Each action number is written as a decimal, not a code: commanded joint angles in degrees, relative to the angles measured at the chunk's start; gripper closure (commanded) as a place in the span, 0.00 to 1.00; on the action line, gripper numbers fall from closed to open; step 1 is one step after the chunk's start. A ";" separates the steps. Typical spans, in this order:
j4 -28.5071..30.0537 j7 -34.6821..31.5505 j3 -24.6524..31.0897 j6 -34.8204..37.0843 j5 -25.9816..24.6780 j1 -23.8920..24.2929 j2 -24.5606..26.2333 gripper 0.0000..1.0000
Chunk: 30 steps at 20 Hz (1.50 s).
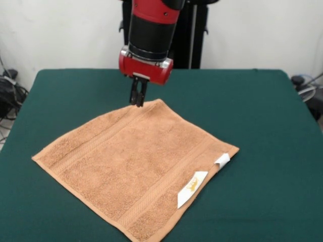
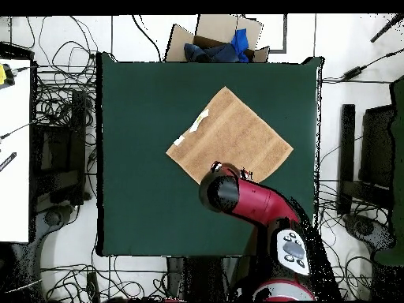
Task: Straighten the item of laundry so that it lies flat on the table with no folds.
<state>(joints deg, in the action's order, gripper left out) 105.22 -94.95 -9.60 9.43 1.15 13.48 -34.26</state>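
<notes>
A peach-orange towel (image 1: 136, 171) lies spread on the green table (image 1: 262, 116), turned like a diamond so that its corners, not its sides, point toward the table's edges. From the front it sits mostly in the near half of the cloth-covered top, and its nearest corner runs off the bottom of the picture, so that tip cannot be seen. Woven bands cross it parallel to two opposite sides. Two white tags (image 1: 192, 189) hang from the edge facing the table's near right corner; the larger carries a small gold mark too tiny to read, and the smaller sits just beside it further along the same edge.

The red and black arm (image 1: 151, 30) comes down over the towel's far corner, the one closest to the robot's side of the table. The gripper (image 1: 137, 99) stands upright with its dark fingers drawn close together, their tips at that corner. Whether they pinch any cloth, merely touch it or stay clear of it cannot be told from here.

From overhead the arm's wrist covers the gripper and that same corner entirely. The rest of the towel (image 2: 230, 136) looks flat and unfolded there, lying in the half of the table away from the robot, nearer its right-hand edge in that view. A cardboard box (image 2: 213, 38) of blue cloth rests on the floor beyond the far edge.
</notes>
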 commanded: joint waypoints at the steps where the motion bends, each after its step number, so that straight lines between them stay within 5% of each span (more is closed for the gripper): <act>1: 0.81 -12.05 0.88 -5.27 0.57 -1.41 3.84 1.00; 19: 7.54 -14.04 3.37 -15.25 0.07 3.38 7.98 1.00; 30: 10.58 -12.91 0.92 -17.39 -0.27 1.65 7.07 1.00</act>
<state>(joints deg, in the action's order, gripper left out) 111.71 -94.95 -9.86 -4.33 1.20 16.19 -28.20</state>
